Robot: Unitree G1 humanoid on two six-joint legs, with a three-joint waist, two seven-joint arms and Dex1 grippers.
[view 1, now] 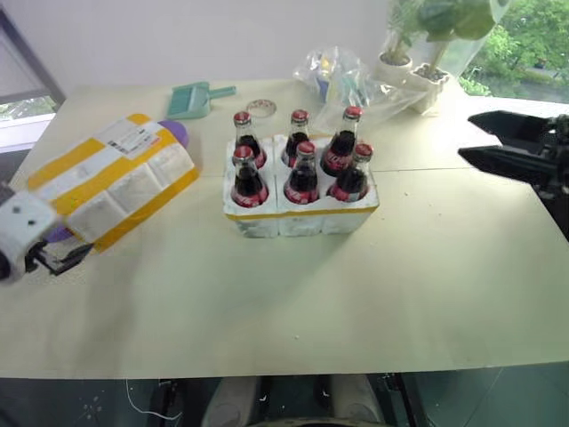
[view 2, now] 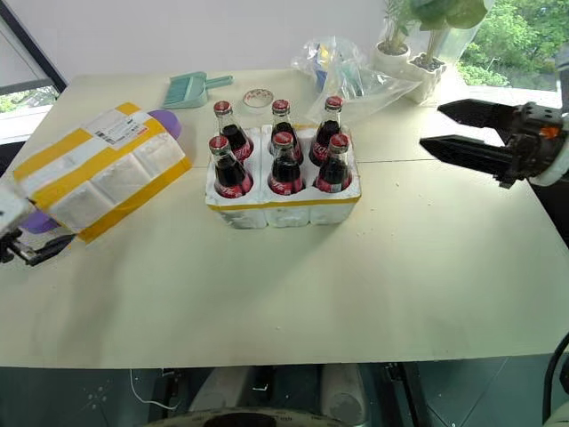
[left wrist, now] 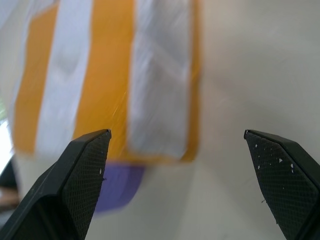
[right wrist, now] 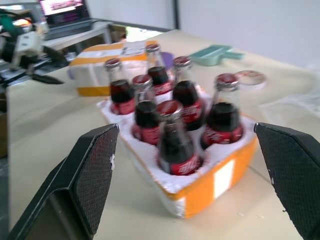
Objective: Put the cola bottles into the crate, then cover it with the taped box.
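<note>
Fingers [view 2: 453, 126] spread empty, six cola bottles [view 1: 300, 165] in crate [view 1: 300, 213]

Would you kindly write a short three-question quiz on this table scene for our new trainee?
1. How many cola bottles stand in the crate?
2. True or false: the taped box already covers the crate.
3. Which gripper is nearer the taped box: A) left gripper B) right gripper?

Key:
1. Six, one in each well.
2. False; it lies on the table to the crate's left, apart from it.
3. A; its fingers are open just short of the box's near end.
</note>
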